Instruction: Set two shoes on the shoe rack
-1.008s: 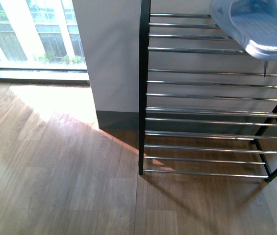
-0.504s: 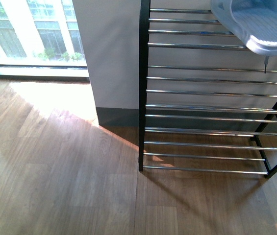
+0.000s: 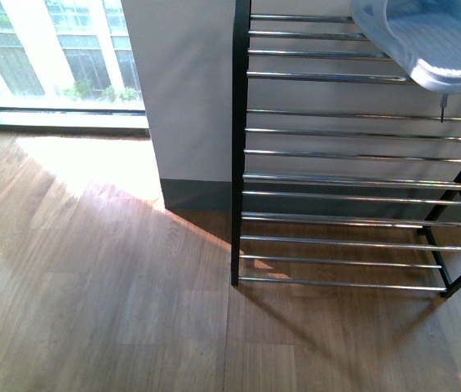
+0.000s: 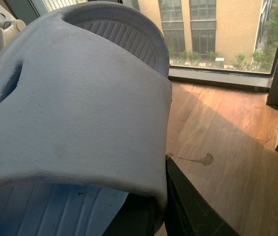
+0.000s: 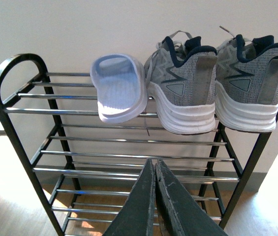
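Shoe rack [image 5: 129,140] stands against pale wall, black side frames rounded at top, chrome bars in tiers. Top tier holds pale blue slide sandal [image 5: 118,88], just beside it two grey knit sneakers [image 5: 217,81], heels toward camera, white soles overhanging front bar. Lower tiers bare. Right end effector [image 5: 154,196] below, dark fingers pressed together, nothing between.

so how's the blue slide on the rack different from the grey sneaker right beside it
The slide is pale blue, flat, open-toed and lace-free; the sneaker is grey knit with a navy collar, laces and a thick white sole. The slide sits much lower, the sneaker stands tall at its heel. The slide overhangs the rack's front bar less than the sneaker's heel does. Both rest on the top tier of the shoe rack, side by side.
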You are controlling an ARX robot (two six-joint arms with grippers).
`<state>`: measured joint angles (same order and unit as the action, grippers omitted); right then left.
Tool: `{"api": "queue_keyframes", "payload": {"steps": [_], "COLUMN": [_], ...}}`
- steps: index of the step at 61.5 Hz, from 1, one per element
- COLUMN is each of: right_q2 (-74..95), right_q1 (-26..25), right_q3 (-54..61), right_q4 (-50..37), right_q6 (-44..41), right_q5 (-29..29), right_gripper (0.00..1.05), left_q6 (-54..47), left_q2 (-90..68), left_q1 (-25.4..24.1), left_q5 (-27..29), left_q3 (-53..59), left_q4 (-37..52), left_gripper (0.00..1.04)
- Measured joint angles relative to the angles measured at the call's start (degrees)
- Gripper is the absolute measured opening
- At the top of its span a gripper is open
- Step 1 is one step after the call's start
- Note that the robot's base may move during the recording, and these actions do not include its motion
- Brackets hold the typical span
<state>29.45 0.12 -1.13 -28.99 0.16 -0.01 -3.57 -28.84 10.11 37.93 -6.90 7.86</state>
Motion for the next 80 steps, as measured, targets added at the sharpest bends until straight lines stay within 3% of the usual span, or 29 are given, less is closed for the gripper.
{"api": "queue_keyframes", "payload": {"steps": [54,61,73,80], "right_q2": [-19.5,-27.2,-29.0,-29.1], "right_q1": [0.0,0.0,0.0,0.0], "right_q3": [0.0,0.0,0.0,0.0], "right_q4": [19.0,28.2,28.9,28.9], "right_q6": [0.0,0.0,0.0,0.0], "right_q5": [0.0,0.1,0.0,0.0], "right_gripper": [0.01,0.01,0.01,0.18], "left_q6": [0.0,0.0,0.0,0.0], "left_q2": [0.0,0.0,0.0,0.0], "left_q1": [0.0,0.0,0.0,0.0], "left_q5": [0.0,0.0,0.0,0.0], "left_q3": [0.0,0.0,0.0,0.0], "left_q4": [0.0,0.0,0.0,0.0], "left_gripper": [0.02,0.02,0.02,0.02]}}
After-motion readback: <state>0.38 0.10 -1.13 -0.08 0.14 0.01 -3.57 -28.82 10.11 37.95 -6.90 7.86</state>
